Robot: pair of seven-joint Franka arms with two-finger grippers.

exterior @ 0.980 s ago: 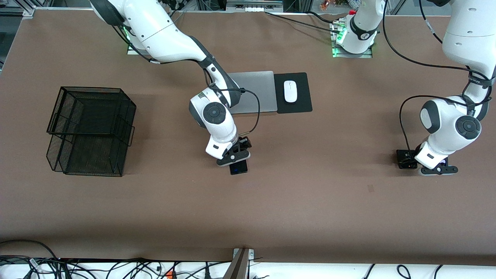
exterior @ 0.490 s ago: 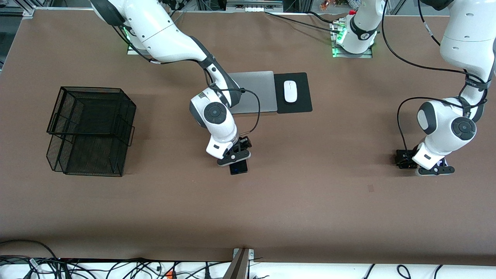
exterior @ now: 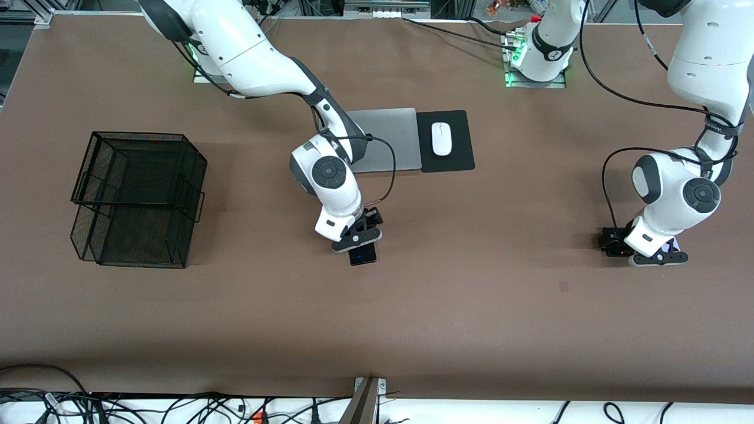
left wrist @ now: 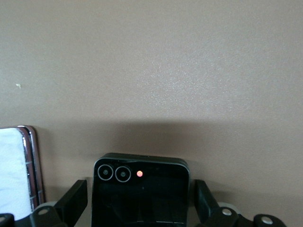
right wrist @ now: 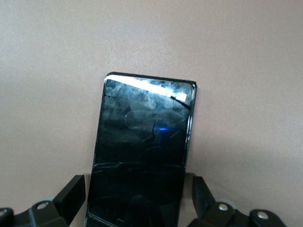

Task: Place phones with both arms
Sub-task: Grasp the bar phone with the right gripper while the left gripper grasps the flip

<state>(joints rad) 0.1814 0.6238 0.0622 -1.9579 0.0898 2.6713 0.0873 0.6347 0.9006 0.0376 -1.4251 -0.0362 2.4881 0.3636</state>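
Note:
My right gripper (exterior: 356, 238) is low over the middle of the table. In the right wrist view it (right wrist: 137, 184) is open, its fingers (right wrist: 71, 191) astride the near end of the long thin black phone (right wrist: 144, 142), with a gap on each side. That phone (exterior: 363, 254) lies flat. My left gripper (exterior: 657, 258) is low at the left arm's end of the table. In the left wrist view it (left wrist: 140, 189) is open around the small squarish black phone (left wrist: 142, 198), not touching it. The lavender-white phone (left wrist: 14, 170) lies beside that one; a sliver of it (exterior: 673, 243) shows under the wrist.
A black wire-mesh basket (exterior: 138, 197) stands toward the right arm's end of the table. A silver laptop (exterior: 392, 138) and a white mouse (exterior: 441, 139) on a black pad (exterior: 459, 159) lie farther from the front camera than the long phone.
My left gripper has come down a little, staying low over the small phones. My right gripper has hardly moved.

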